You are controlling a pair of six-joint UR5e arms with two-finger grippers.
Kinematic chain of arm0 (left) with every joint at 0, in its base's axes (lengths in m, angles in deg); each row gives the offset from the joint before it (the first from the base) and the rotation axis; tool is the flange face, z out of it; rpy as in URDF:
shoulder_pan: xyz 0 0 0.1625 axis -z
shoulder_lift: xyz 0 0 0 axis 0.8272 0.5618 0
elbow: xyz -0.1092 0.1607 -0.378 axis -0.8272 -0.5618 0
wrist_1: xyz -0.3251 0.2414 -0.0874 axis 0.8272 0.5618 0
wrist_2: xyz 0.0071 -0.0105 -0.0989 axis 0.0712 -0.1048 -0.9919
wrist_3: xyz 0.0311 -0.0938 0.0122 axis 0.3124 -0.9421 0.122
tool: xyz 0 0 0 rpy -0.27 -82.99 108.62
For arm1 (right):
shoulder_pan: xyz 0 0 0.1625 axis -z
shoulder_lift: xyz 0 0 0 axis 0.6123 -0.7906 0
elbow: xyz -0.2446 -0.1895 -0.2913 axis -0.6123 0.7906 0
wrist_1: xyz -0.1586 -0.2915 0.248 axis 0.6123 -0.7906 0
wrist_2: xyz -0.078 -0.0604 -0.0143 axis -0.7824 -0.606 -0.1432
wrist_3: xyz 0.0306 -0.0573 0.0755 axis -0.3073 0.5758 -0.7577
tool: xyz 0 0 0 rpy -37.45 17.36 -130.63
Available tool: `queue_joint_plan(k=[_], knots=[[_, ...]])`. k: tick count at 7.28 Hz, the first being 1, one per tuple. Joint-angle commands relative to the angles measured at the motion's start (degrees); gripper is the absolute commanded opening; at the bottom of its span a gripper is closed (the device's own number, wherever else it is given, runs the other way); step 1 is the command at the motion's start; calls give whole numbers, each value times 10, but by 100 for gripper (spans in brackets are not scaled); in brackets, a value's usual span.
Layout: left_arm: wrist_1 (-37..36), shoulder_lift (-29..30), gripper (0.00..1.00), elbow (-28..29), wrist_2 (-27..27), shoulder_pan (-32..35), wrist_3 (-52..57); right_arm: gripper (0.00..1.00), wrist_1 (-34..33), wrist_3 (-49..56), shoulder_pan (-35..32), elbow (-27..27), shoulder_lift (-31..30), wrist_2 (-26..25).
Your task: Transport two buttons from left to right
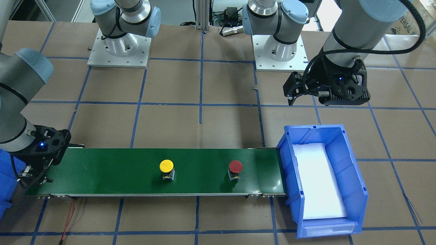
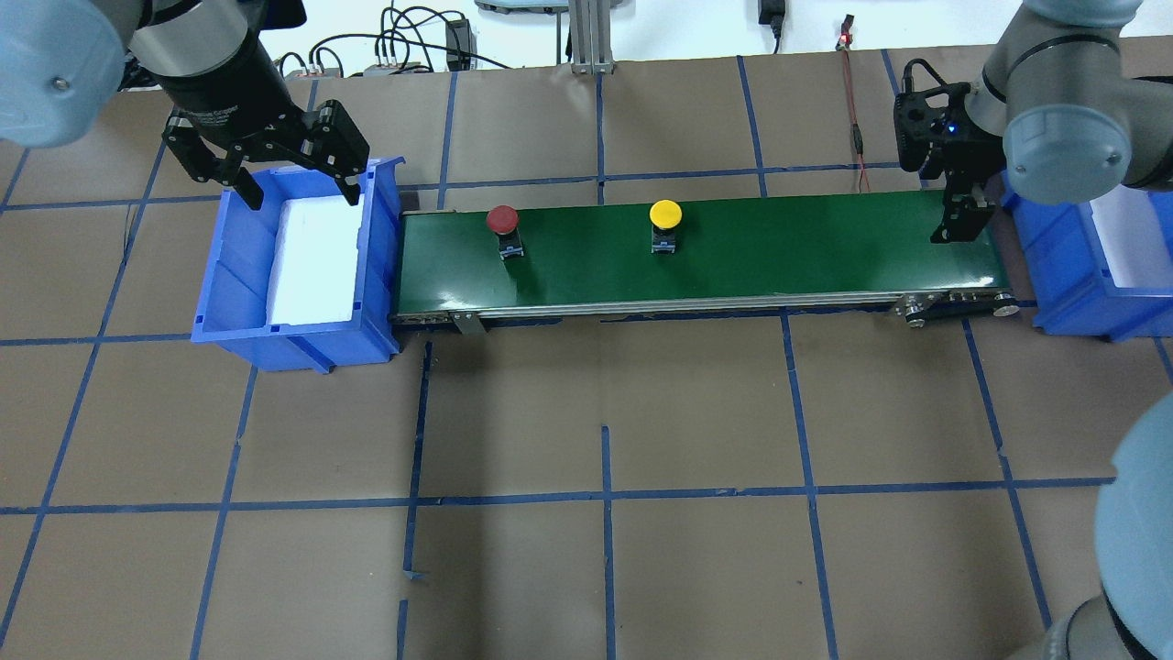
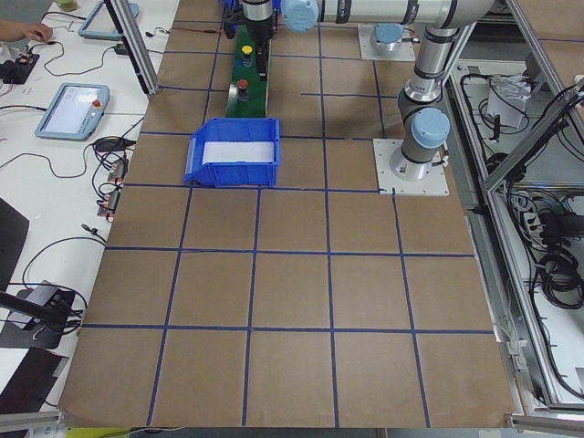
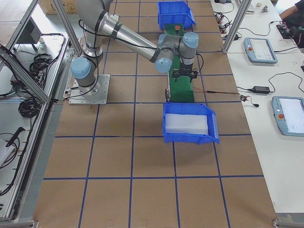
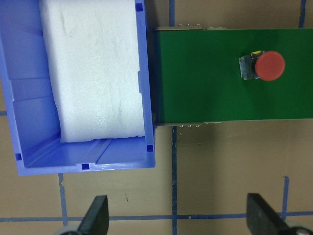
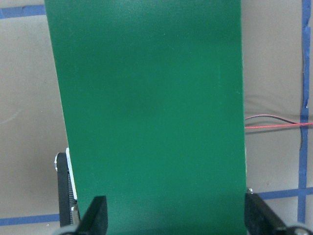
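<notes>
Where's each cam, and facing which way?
Front-facing: across table, facing robot; belt, arm bases.
Overhead: behind robot, forward-down; left gripper by left bin, right gripper at belt end.
Exterior left: table's left end, looking along; left arm near.
Exterior right: right end; right arm near.
Left wrist: down on left bin, red button; fingertips.
Right wrist: down on belt; fingertips.
Front-facing, overhead share yellow button.
</notes>
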Motion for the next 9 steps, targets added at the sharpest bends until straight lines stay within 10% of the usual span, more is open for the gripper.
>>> queue_joint_plan(k=[1,9], knots=[[47,-5,100,9,38,-1,-5,97,0,10,-3,1,3,2],[33,-5,100,9,10,0,-7,98,-4,11,-14,2,4,3]])
